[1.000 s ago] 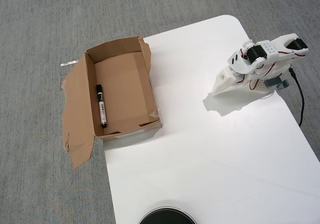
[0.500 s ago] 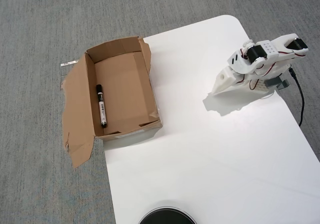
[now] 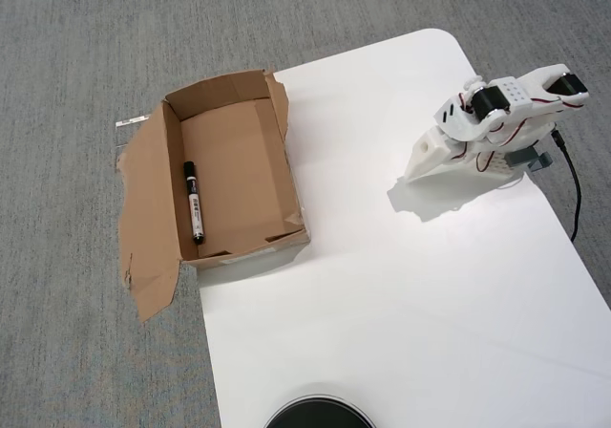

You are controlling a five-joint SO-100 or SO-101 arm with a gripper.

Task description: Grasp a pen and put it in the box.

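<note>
**Pen in box, arm folded at table edge**

Overhead view: the pen (image 3: pixel 194 203) lies flat inside the box (image 3: pixel 277 151), along its left wall, black cap toward the top of frame. The box sits at the left edge of the white table (image 3: pixel 401 304), its wide flap spread flat over the grey carpet (image 3: pixel 76 65). The white arm (image 3: pixel 496 113) is folded low at the table's right side, well apart from the box. The gripper (image 3: pixel 417 172) points down-left at the table, holding nothing; its jaws are together.

Pen (image 3: pixel 194 202) flat inside open box (image 3: pixel 286 160)
</note>
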